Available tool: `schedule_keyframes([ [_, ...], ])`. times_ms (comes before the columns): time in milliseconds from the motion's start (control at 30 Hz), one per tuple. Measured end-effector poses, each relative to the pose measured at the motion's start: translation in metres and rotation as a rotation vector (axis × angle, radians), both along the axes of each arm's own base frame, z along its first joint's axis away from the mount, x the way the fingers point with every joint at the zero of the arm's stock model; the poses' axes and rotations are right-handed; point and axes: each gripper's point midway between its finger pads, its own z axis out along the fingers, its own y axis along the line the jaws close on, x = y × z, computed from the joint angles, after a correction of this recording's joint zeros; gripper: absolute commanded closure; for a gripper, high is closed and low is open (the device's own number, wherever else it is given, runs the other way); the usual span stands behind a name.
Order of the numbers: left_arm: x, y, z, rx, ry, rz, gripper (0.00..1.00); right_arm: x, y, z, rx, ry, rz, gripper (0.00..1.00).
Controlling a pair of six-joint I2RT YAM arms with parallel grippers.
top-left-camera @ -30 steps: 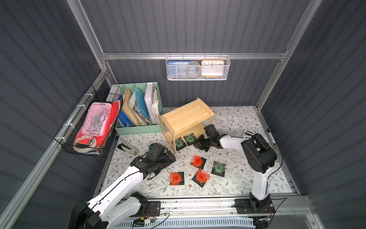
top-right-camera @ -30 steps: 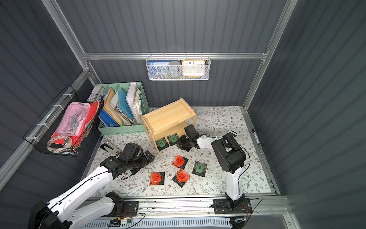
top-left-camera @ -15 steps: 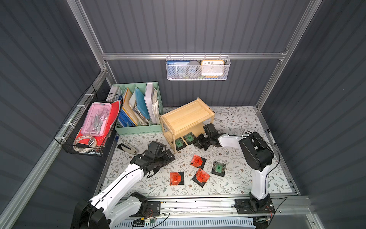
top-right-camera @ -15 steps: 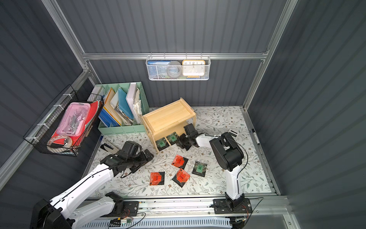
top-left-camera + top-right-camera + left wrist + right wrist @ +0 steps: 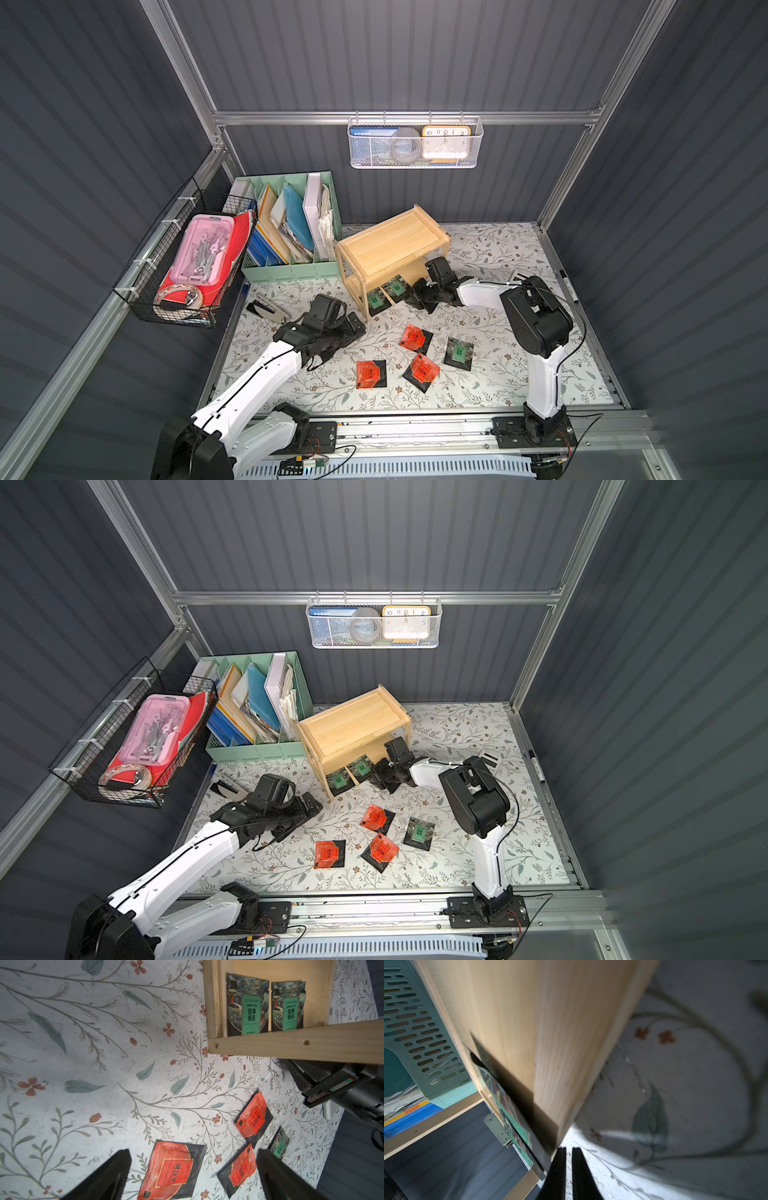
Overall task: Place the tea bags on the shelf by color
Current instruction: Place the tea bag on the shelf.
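Crept slightly leftward over the last second: right gripper point(image 5: 422, 297), now just beside the shelf point(image 5: 390, 245) at frame centre, pressed together, nothing seen between. Two green tea bags point(image 5: 376, 300) point(image 5: 396, 286) lying side by side on the lower board. Below centre, on the floral table point(image 5: 498, 257): three orange tea bags point(image 5: 412, 337) point(image 5: 369, 373) point(image 5: 423, 369), one loose green tea bag point(image 5: 458, 352) at their right. Left gripper point(image 5: 343, 338), lower left of shelf, spread wide, empty.

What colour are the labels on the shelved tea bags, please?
Green; those tea bags show best in the left wrist view.
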Motion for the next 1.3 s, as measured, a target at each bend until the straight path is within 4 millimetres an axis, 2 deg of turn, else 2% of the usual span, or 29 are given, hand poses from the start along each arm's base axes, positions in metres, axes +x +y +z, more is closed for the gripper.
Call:
schedule_keyframes([
  [1000, 0.001, -0.003, 0.004, -0.016, -0.017, -0.01, 0.0, -0.007, 0.008, 0.001, -0.005, 0.009, 0.022, 0.86],
  [1200, 0.006, -0.008, 0.01, -0.044, -0.053, -0.022, 0.0, -0.015, -0.001, 0.001, -0.036, 0.022, 0.029, 0.81],
  [1300, 0.01, -0.013, 0.01, -0.07, -0.077, -0.028, 0.0, -0.025, -0.015, 0.013, -0.066, 0.014, 0.038, 0.75],
])
